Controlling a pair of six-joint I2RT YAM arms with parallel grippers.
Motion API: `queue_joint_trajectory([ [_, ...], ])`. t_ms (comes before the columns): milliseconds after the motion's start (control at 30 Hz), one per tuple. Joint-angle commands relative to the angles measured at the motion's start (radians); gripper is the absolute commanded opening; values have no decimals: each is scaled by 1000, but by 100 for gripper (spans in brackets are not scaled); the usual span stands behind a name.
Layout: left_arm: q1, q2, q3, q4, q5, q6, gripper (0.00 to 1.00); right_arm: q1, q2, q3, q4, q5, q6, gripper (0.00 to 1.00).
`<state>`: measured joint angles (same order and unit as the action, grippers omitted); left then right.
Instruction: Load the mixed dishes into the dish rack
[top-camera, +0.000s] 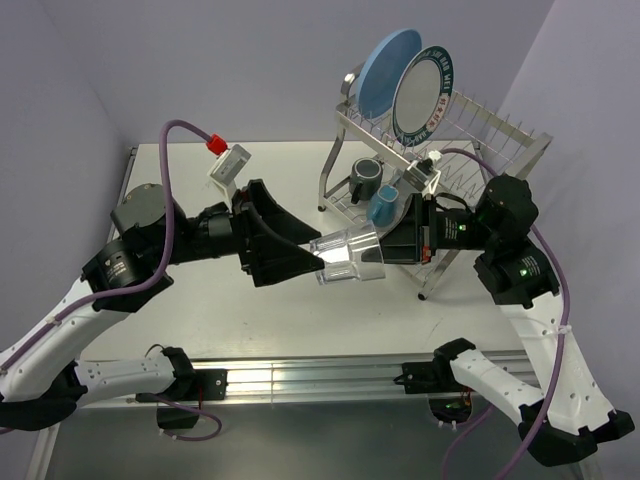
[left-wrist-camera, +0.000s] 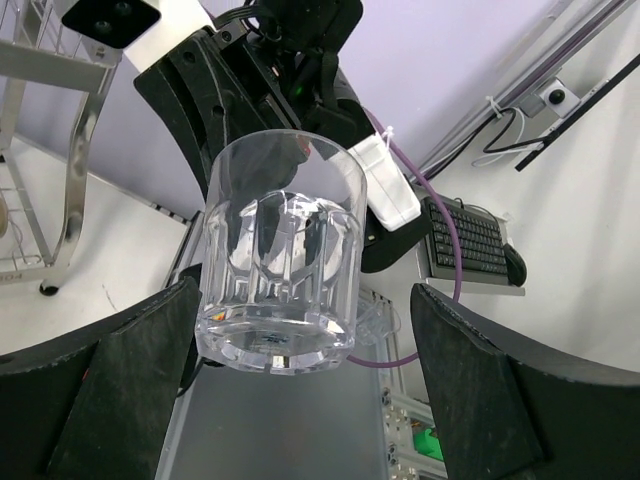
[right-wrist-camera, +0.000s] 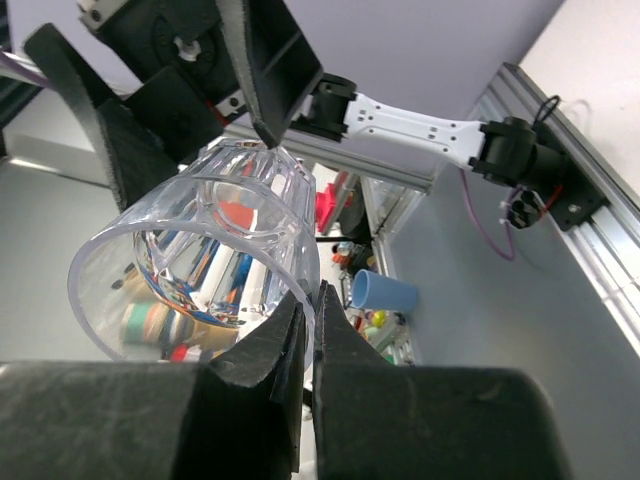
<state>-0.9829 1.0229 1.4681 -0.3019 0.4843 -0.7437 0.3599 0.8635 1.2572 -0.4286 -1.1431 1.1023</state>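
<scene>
The clear glass (top-camera: 350, 255) hangs on its side above the table, between both arms. My right gripper (right-wrist-camera: 310, 300) is shut on the clear glass (right-wrist-camera: 200, 260), pinching the wall at its rim. My left gripper (left-wrist-camera: 305, 300) is open, with its jaws on either side of the glass's thick base (left-wrist-camera: 275, 345); a gap shows on the right side. The dish rack (top-camera: 480, 130) stands at the back right. A large light-blue plate (top-camera: 388, 72) and a white plate with a dark lettered rim (top-camera: 425, 95) stand in its upper tier. A dark mug (top-camera: 365, 178) and a light-blue cup (top-camera: 383, 207) sit lower.
The rack's slanted leg (top-camera: 328, 180) and its foot (top-camera: 424, 296) stand close behind and to the right of the glass. The white table (top-camera: 200, 310) ends at a metal rail (top-camera: 300, 378) along the near edge. Purple cables (top-camera: 170, 210) loop over both arms.
</scene>
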Motion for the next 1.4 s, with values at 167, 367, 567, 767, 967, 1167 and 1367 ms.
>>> queue_joint_trajectory([
  [167, -3, 11, -22, 72, 57, -37, 92, -13, -4, -21, 328, 9, 201, 0],
  [367, -3, 28, -20, 127, 51, -46, 92, -15, 2, -16, 331, 25, 210, 0],
  [567, -3, 23, -26, 184, -9, -52, 92, -15, -17, -53, 341, 32, 208, 0],
  [767, -3, 0, -69, 245, -56, -80, 91, -15, -57, -107, 457, 71, 263, 0],
  [967, -5, -37, -132, 334, -147, -109, 91, -13, -112, -195, 592, 200, 309, 0],
  [1167, -5, -70, -206, 475, -228, -149, 92, -15, -129, -252, 707, 298, 364, 0],
  [1367, -23, -50, -216, 575, -266, -129, 92, -13, -142, -274, 743, 379, 383, 0],
])
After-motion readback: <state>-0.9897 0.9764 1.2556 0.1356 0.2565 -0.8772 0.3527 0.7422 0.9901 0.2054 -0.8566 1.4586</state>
